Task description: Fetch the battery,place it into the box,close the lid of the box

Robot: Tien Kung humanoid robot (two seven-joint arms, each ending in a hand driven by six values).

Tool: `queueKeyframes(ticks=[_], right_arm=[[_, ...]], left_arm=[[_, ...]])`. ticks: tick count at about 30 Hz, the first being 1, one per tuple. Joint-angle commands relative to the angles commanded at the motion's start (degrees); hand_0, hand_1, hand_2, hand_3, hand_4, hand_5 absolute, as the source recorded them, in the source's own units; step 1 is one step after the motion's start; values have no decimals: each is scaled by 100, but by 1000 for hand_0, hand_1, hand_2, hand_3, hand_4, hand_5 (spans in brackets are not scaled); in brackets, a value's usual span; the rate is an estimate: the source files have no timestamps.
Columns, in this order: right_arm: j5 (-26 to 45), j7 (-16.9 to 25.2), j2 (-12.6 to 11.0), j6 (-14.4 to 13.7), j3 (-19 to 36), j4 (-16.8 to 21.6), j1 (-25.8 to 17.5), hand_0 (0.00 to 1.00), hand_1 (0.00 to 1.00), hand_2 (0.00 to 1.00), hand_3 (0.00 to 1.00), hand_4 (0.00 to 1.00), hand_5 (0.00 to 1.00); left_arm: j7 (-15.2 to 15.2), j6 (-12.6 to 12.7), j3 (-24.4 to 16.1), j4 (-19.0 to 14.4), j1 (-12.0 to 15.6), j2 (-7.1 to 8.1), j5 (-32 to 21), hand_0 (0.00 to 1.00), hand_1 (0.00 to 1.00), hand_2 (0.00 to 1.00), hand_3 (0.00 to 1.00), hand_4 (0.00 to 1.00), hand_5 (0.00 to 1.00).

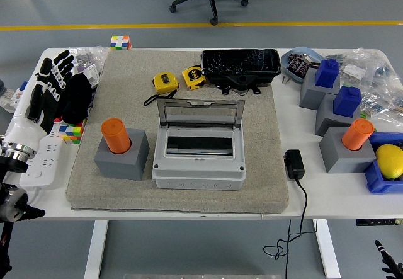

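Peeking right robot hand (pixel 391 261), cropped.

Orange battery (pixel 114 135), grey box (pixel 198 159), beige mat (pixel 126 84)

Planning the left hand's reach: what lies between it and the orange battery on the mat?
In the head view, a black object and bare mat separate the left hand from the orange battery, which stands in a grey holder. A colourful cube sits just below that line.

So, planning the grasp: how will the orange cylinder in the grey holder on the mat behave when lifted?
The orange cylinder looks rigid and smooth, so it may slip. It stands upright in the grey holder, so it probably lifts straight out. Being round, it would likely roll if laid down.
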Motion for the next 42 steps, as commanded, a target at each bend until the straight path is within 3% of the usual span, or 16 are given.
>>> queueKeyframes(ticks=[8, 16, 17, 19, 24, 28, 29, 40, 41, 42], right_arm=[[1, -2, 10, -1, -2, 2, 5, 819, 814, 779, 814, 998, 998], [1, 0, 7, 5, -30, -16, 5, 818, 813, 779, 814, 998, 998], [2, 0, 4, 3, -32, -13, 9, 817, 814, 779, 813, 998, 998], [-1, 0, 1, 1, -28, -9, 17, 817, 814, 779, 813, 998, 998], [7, 0, -3, 5, -42, -7, 15, 818, 813, 779, 814, 998, 998], [12, -1, -2, 11, -43, -16, 6, 818, 813, 779, 814, 998, 998], [15, -2, -2, 12, -48, -15, 5, 818, 813, 779, 813, 998, 998], [6, -1, 4, 13, -27, -13, 15, 817, 813, 779, 813, 998, 998], [4, -1, 5, 14, -24, -13, 16, 818, 813, 777, 813, 998, 998], [1, 0, 4, 14, -17, -13, 18, 818, 813, 777, 813, 998, 998]], left_arm=[[-83, -37, 31, 365, -114, -241, -21, 998, 978, 928, 919, 998, 874], [-192, -41, 86, 682, -97, -312, -438, 992, 977, 931, 922, 998, 868], [-206, -46, 97, 719, -70, -328, -524, 898, 951, 919, 904, 998, 863], [-222, -48, 105, 755, -21, -359, -615, 898, 951, 919, 904, 998, 863], [-246, -58, 192, 569, 88, -399, -734, 885, 925, 906, 892, 998, 834], [-243, -105, 528, 325, 213, -326, -831, 885, 925, 906, 892, 998, 834], [-255, -102, 575, 343, 211, -329, -853, 899, 928, 902, 829, 998, 695], [-251, 9, 966, 403, 214, -348, -695, 893, 917, 879, 828, 998, 683], [-257, 24, 974, 424, 210, -345, -687, 868, 864, 797, 752, 998, 711], [-265, 35, 985, 437, 211, -341, -691, 868, 864, 797, 752, 998, 711]])
